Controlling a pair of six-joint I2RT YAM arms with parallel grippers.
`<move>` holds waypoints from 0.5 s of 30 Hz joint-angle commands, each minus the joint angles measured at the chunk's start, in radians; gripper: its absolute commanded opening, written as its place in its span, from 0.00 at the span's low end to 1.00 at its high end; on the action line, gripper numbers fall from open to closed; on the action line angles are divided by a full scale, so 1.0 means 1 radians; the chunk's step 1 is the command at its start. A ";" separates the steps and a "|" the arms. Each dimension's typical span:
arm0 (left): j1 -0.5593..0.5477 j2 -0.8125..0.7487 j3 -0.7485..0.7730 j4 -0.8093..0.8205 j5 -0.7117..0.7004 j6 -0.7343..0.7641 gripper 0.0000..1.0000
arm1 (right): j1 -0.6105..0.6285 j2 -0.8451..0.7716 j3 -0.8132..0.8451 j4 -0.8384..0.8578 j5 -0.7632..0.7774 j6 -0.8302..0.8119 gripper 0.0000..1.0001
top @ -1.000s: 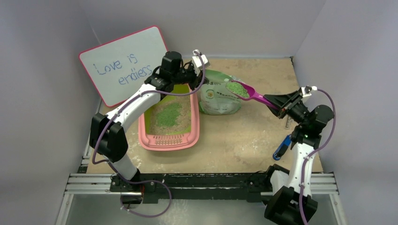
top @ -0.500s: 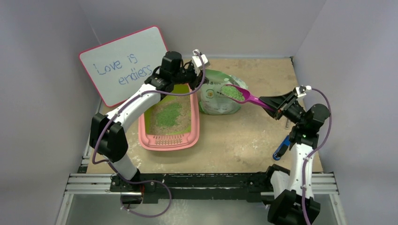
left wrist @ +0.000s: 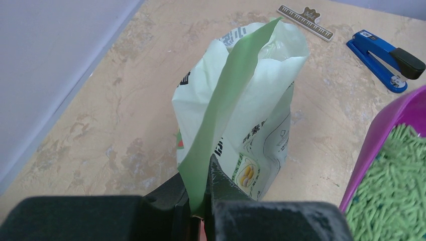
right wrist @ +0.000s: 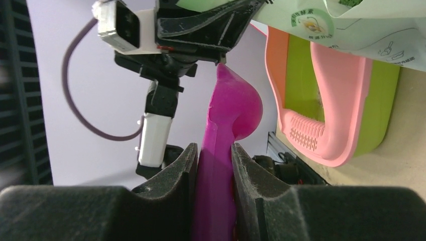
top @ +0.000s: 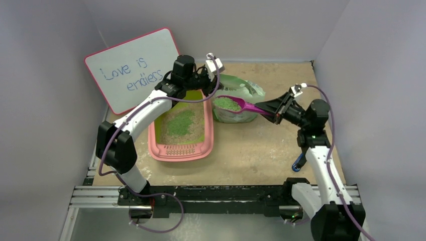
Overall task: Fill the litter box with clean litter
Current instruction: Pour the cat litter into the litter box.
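The pink litter box [top: 208,135] with a lime-green inner wall lies left of centre; it holds beige granules and a patch of green clean litter [top: 180,122]. It also shows in the right wrist view [right wrist: 346,95]. My left gripper [top: 209,75] is shut on the rim of the pale green bag [top: 240,90], also seen in the left wrist view [left wrist: 236,110]. My right gripper [top: 274,108] is shut on the handle of a magenta scoop [top: 251,107]. The scoop's bowl, full of green litter [top: 227,104], hangs over the bag, just right of the box. The scoop [right wrist: 228,130] shows from below.
A whiteboard [top: 131,68] with pink rim leans at the back left. A blue stapler [top: 299,159] lies by the right arm; it and a small ruler [left wrist: 305,21] show in the left wrist view behind the bag. Grey walls enclose the table.
My right gripper has carried the loaded scoop leftward and slightly down, from the bag's right side to over the bag near the box. The left arm has not moved.
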 commanded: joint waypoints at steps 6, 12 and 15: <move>-0.006 -0.067 0.014 0.115 -0.010 -0.006 0.00 | 0.206 0.071 0.058 0.053 0.183 -0.053 0.00; -0.005 -0.074 0.012 0.118 -0.016 -0.014 0.00 | 0.336 0.142 0.126 -0.047 0.313 -0.158 0.00; -0.006 -0.077 0.007 0.120 -0.023 -0.016 0.00 | 0.395 0.192 0.143 -0.032 0.350 -0.172 0.00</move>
